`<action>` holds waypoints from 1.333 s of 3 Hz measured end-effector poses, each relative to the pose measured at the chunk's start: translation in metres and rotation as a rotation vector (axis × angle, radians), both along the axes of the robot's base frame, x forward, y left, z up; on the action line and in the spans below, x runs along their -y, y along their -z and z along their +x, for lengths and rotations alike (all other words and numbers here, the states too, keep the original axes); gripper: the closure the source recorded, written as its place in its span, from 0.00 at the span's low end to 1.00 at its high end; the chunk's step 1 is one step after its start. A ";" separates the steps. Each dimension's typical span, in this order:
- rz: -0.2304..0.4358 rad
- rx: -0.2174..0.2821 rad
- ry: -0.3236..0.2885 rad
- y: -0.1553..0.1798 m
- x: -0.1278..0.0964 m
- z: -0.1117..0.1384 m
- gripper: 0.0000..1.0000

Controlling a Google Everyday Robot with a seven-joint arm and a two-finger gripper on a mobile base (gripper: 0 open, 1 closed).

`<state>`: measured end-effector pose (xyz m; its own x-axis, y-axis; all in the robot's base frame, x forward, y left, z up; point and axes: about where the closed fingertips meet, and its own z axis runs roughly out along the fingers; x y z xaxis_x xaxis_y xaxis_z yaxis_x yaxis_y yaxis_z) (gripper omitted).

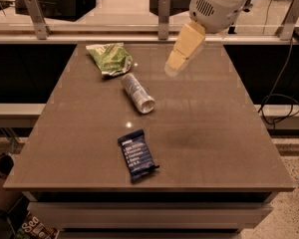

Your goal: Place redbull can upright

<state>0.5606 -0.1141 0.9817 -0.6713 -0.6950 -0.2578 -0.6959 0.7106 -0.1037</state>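
Three items lie on the bench [214, 133]. The can [138, 93] rests on its side, not upright, with its long axis running diagonally and one shiny rimmed end turned toward the camera. A green bag [109, 58] lies just beyond the can's far end; whether the two touch cannot be told. A dark blue bar [138, 154] lies flat on the camera side of the can, apart from it. The arm [217, 4] enters from the top edge, beyond and to the right of the can, as a rounded white housing. From this housing the cream end effector [173, 66] slants down and leftward, its tip hanging above the bench, beyond and right of the can, touching nothing. Whether the end effector is parted or closed cannot be told.
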 end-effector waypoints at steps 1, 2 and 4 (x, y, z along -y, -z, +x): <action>-0.003 -0.002 -0.003 0.003 -0.016 0.011 0.00; -0.023 -0.036 0.005 0.017 -0.047 0.022 0.00; -0.038 -0.116 0.122 0.049 -0.088 0.021 0.00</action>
<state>0.5820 -0.0264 0.9325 -0.7752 -0.6140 -0.1485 -0.6133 0.7879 -0.0558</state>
